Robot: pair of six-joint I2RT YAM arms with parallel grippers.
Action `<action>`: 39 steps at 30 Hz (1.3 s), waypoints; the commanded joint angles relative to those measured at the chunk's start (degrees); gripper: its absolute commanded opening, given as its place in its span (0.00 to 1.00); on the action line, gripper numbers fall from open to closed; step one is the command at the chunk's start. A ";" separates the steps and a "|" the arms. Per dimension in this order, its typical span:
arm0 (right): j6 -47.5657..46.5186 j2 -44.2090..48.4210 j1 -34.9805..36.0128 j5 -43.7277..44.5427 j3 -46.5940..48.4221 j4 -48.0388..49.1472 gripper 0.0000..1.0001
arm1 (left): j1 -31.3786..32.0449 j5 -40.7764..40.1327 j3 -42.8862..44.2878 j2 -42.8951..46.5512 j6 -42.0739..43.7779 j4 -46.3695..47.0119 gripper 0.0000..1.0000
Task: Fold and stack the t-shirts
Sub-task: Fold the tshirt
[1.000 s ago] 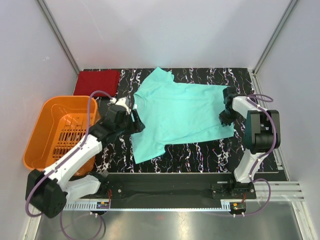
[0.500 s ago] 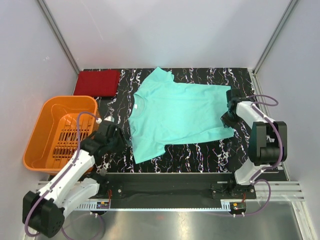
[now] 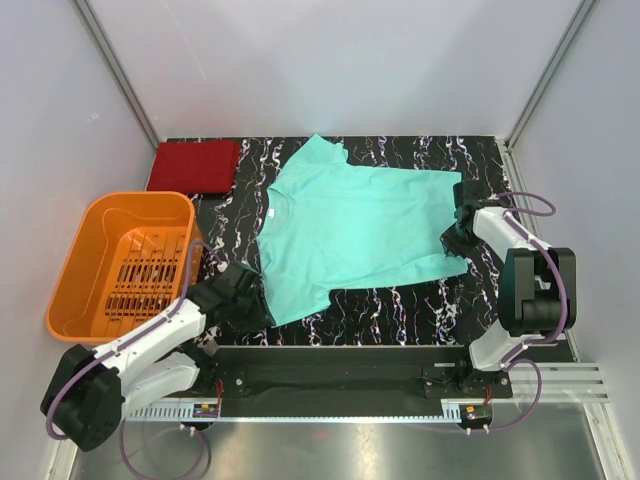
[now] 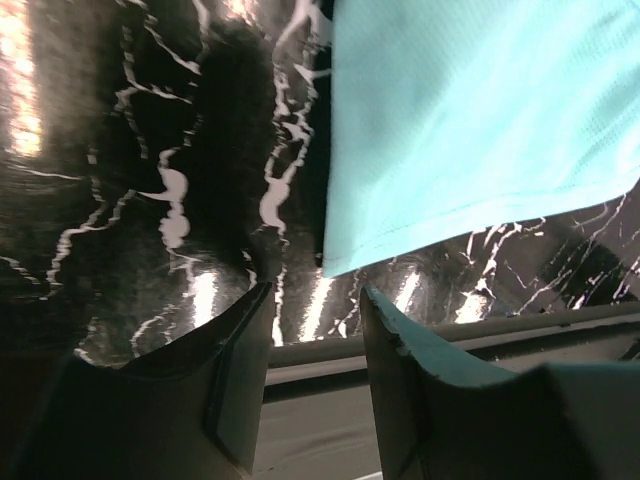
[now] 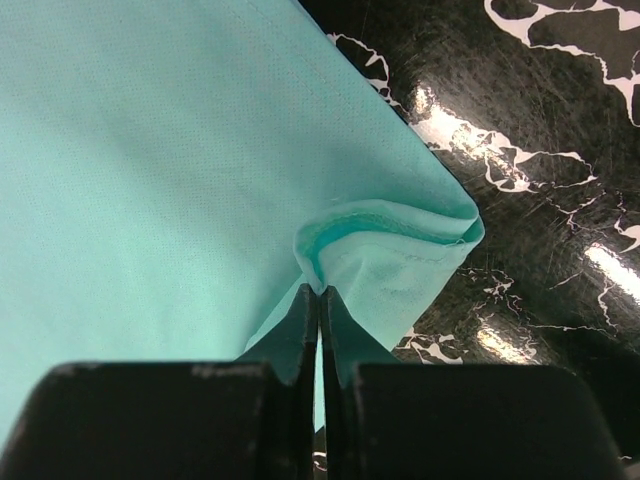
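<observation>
The teal-green t-shirt (image 3: 355, 228) lies spread flat on the black marbled table. My right gripper (image 3: 452, 238) is shut on its near right hem corner, which bunches at the fingertips (image 5: 312, 300) in the right wrist view, where the shirt (image 5: 150, 150) fills the left. My left gripper (image 3: 250, 303) is open and empty, low over the table just left of the shirt's near left sleeve corner (image 4: 345, 262); in the left wrist view the gripper (image 4: 315, 300) has nothing between its jaws. The dark red t-shirt (image 3: 195, 165) lies folded at the far left.
An orange slatted basket (image 3: 120, 262) stands at the left of the table. The table's near edge has a metal rail (image 3: 350, 360). White walls close in the back and sides.
My left arm has let go of the shirt's collar side and swung back toward the near edge, down to the shirt's near left corner. My right gripper has stayed on the hem.
</observation>
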State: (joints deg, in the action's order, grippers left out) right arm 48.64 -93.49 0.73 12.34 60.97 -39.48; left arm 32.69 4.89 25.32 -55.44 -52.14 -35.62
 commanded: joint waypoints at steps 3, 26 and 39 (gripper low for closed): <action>-0.92 1.82 -0.20 -0.65 0.11 1.69 0.00 | 1.15 -1.28 -2.03 -0.28 -4.81 5.20 0.43; -1.62 11.57 -0.12 -3.02 -6.64 0.03 0.00 | 1.15 -3.04 -2.03 5.66 -4.81 3.37 0.00; 3.04 35.47 -0.03 -8.03 -24.22 -4.02 0.00 | 2.29 4.70 4.37 11.94 -2.80 1.86 0.00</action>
State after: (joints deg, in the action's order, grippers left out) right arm 49.98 -61.19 0.73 5.85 38.09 -42.17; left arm 34.59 6.66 24.49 -42.50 -56.75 -35.31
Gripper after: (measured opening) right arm 0.014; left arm 0.012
